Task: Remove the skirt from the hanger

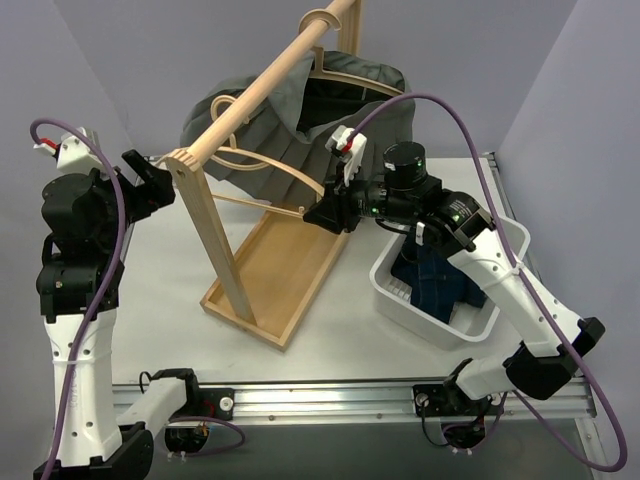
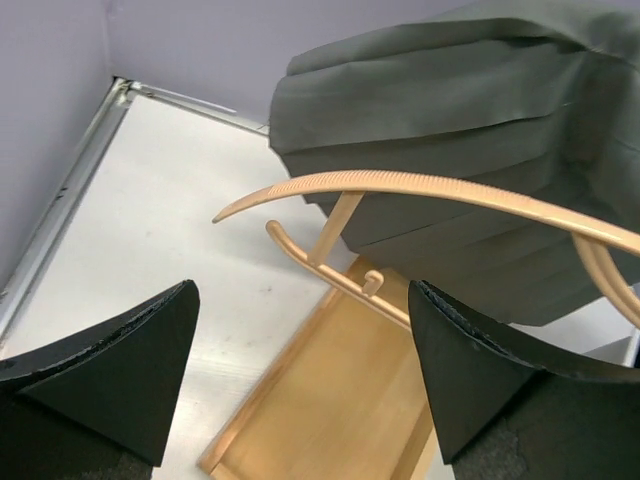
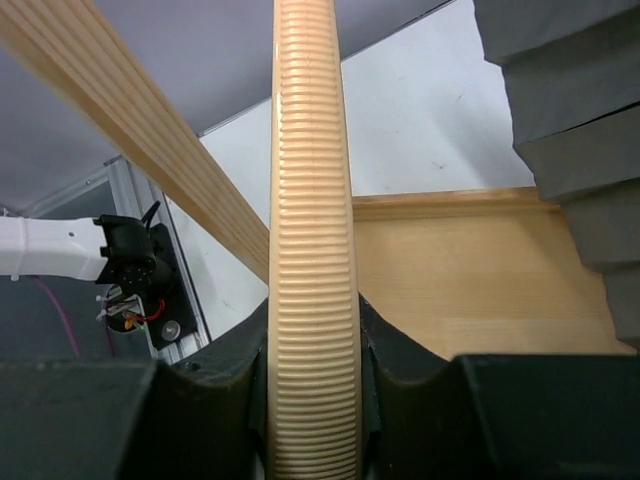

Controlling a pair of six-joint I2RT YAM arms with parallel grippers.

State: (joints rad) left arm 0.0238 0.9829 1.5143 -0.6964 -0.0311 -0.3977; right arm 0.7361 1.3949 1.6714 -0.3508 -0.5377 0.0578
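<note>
A grey-green pleated skirt (image 1: 300, 110) hangs bunched on a wooden hanger (image 1: 285, 170) under the wooden rail (image 1: 270, 85). In the left wrist view the skirt (image 2: 470, 130) fills the upper right, with the hanger's ribbed arm (image 2: 420, 187) curving across it. My right gripper (image 1: 325, 212) is shut on the hanger's ribbed arm (image 3: 312, 300), whose near end runs between its fingers. My left gripper (image 1: 160, 180) is open and empty, to the left of the rail's end, its fingers (image 2: 110, 375) wide apart above the rack's base.
The rack's wooden tray base (image 1: 285, 275) lies mid-table with an upright post (image 1: 215, 245). A white bin (image 1: 400, 300) holding dark blue clothes (image 1: 440, 285) sits at the right, under my right arm. The table's metal edge (image 2: 60, 200) runs along the left.
</note>
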